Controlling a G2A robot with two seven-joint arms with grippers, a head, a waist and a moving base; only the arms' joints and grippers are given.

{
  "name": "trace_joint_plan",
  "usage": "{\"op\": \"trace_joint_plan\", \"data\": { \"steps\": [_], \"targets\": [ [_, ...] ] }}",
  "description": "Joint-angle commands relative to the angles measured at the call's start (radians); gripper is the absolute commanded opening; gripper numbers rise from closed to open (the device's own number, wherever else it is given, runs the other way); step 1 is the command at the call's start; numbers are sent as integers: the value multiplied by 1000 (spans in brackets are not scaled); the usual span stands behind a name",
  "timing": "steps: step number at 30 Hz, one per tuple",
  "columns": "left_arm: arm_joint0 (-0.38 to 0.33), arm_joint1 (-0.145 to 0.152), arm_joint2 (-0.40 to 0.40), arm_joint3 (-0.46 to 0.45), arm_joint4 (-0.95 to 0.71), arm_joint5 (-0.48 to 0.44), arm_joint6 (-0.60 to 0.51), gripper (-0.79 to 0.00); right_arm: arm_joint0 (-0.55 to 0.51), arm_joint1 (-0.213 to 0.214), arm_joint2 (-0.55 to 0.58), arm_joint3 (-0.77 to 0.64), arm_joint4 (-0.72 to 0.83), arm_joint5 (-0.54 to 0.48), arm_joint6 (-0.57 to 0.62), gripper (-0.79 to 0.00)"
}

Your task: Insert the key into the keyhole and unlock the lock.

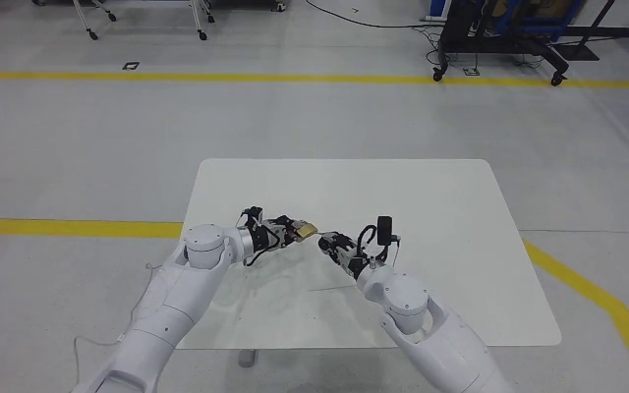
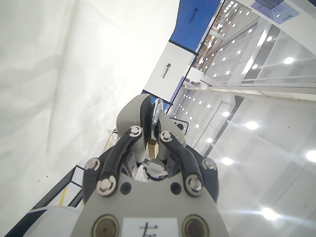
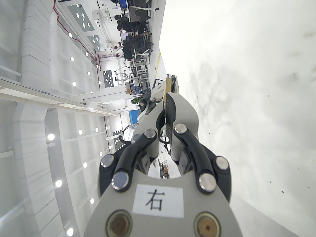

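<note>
Over the middle of the white table (image 1: 442,196) the two arms meet tip to tip. My left gripper (image 1: 292,233) (image 2: 150,109) is shut on the padlock (image 1: 306,231), with its brass body (image 2: 153,149) and silver shackle (image 2: 157,114) squeezed between the fingers. My right gripper (image 1: 326,242) (image 3: 167,97) is shut too. A thin metal edge, apparently the key (image 3: 164,115), shows between its pads. The brass lock (image 3: 168,85) sits right at the right fingertips, with the left gripper just beyond it. The keyhole and the key's blade are hidden.
Both grippers hang above the table's near-middle, with bare tabletop to the far side and the right. Yellow floor lines (image 1: 295,77) run behind the table. A black wheeled frame (image 1: 501,49) and a trolley (image 1: 147,15) stand far back.
</note>
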Motion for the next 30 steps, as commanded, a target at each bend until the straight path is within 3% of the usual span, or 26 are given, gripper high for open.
{"op": "trace_joint_plan", "data": {
  "steps": [1, 30],
  "targets": [
    [1, 0, 0, -2, 4, -1, 10, -785, 2, -4, -9, 3, -5, 0, -7, -785],
    [11, -4, -4, -15, 21, 9, 36, -785, 30, -47, -43, 37, -40, 52, -62, -785]
  ]
}}
